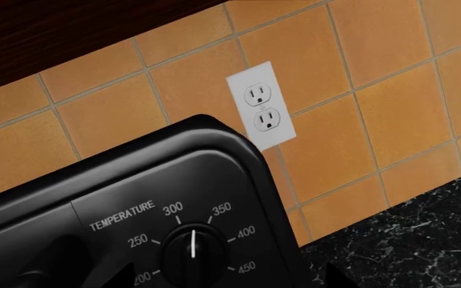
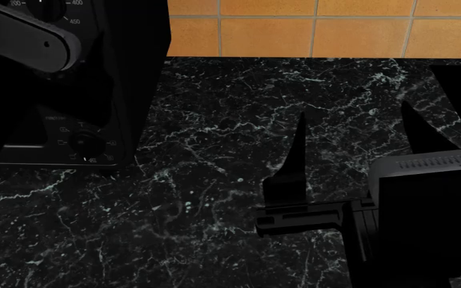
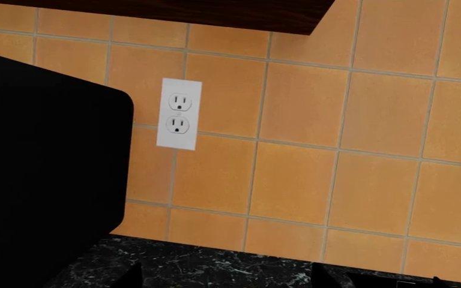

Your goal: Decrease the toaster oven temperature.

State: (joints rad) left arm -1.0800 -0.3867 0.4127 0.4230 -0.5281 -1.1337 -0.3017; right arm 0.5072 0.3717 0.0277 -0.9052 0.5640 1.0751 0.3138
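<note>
Black toaster oven [image 2: 70,90] seen at the upper left of the head frame, on the black marbled counter [image 2: 214,180].
Nearest, the right claw [image 2: 350,138] is spread open at lower right. The left claw's state cannot be told. Beyond, the round black temperature knob [image 1: 192,252] is marked near 325; a white wall outlet [image 1: 263,105] is set in orange tiles.

Orange tile backsplash [image 3: 311,150], white outlet [image 3: 177,114], dark wood cabinet [image 3: 214,12] above, black marbled countertop [image 2: 214,150].

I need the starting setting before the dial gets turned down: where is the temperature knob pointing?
Between 300 and 350. The temperature knob has its white pointer line aimed between those two marks on the toaster oven.
</note>
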